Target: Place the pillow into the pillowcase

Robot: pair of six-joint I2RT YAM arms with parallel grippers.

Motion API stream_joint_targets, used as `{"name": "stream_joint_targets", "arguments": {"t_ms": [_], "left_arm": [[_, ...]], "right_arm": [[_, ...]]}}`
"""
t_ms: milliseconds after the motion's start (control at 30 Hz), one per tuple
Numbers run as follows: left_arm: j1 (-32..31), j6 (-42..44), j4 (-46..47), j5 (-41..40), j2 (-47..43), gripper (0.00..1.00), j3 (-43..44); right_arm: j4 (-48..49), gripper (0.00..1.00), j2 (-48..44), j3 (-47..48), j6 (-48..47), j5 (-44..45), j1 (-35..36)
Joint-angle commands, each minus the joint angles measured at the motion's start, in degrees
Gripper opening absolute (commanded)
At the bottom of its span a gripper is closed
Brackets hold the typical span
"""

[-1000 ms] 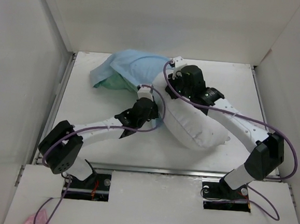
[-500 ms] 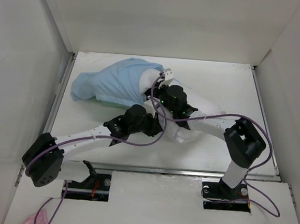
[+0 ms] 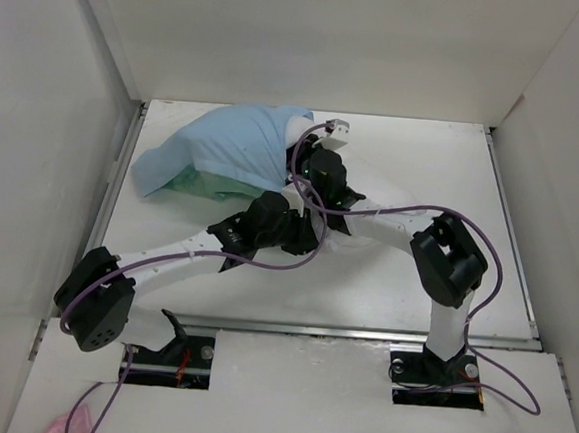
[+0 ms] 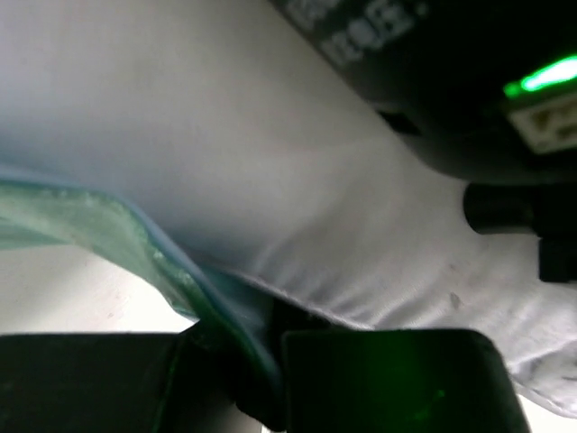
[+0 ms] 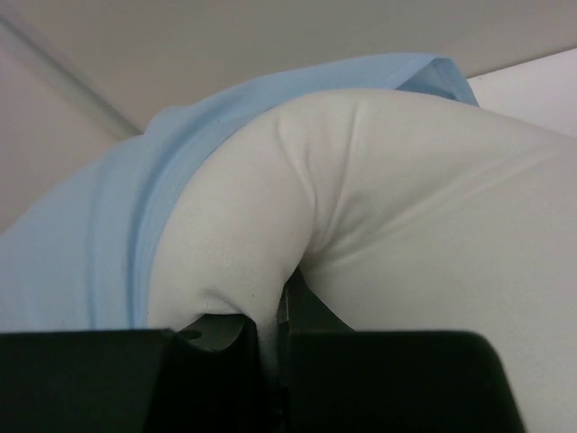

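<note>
The left claw (image 4: 236, 383) is clenching the pillowcase (image 3: 224, 151) hem, while the right claw (image 5: 269, 356) is pinching the pillow (image 5: 388, 225), which is lying half inside the case at the middle of the surface (image 3: 425, 157), with purple cables (image 3: 401, 207) looping across both wrists.

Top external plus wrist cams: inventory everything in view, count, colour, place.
pillowcase: 1, light blue with mint-green underside, rear left of table, drawn over one end of the pillow
pillow: 1, white, mid-table, partly inside pillowcase
table: 1, white, under everything
pink item: 1, pink, near-left corner off the table; unidentifiable
cables: 2, purple, one along each arm
left gripper: 1, black, shut on pillowcase edge
right gripper: 1, black, shut on pillow fabric
</note>
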Motion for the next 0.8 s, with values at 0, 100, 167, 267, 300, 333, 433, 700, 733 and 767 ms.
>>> {"name": "stream_joint_targets", "arguments": {"t_ms": [0,100,167,267,300,333,433,700,733,767], "left_arm": [[-10.68,7.55,2.77,30.04,0.07,0.0,5.63],[-10.68,6.93,-0.48,23.21,-4.84,0.0,5.63],[-10.68,6.93,-1.98,21.08,-9.85,0.0,4.85],[-10.68,4.83,-3.98,17.66,-16.45,0.0,3.18],[-10.68,4.13,-5.92,14.77,-17.85,0.33,3.17],[-10.68,2.64,-8.63,7.08,-19.09,0.55,4.13],[-10.16,0.53,-21.2,-8.3,-22.96,0.75,9.03],[-10.16,-8.78,-42.39,-38.84,-29.03,1.0,21.35],[-9.64,-10.28,-46.07,-42.62,-29.55,1.0,22.41],[-9.63,-13.69,-47.93,-46.39,-29.56,1.0,24.33]], "right_arm": [[12.95,0.0,3.59,5.49,3.73,7.1,3.37],[15.67,0.0,-0.19,0.4,0.47,-1.14,1.96],[15.68,0.0,-1.51,-2.93,-0.08,-9.39,0.3],[19.53,0.0,-2.13,-8.64,-1.39,-22.64,-1.55],[22.25,0.0,-2.13,-9.97,-1.4,-25.14,-2.08],[22.8,0.0,-2.74,-11.03,-3.83,-27.86,-2.08],[22.28,0.02,-3.27,-13.85,-4.65,-31.93,-2.08],[21.66,0.02,-4.86,-18.25,-7.81,-34.21,-2.08],[21.66,0.02,-5.46,-19.47,-8.34,-34.22,-2.08],[20.27,0.02,-6.34,-20.0,-9.04,-34.22,-1.56]]}}
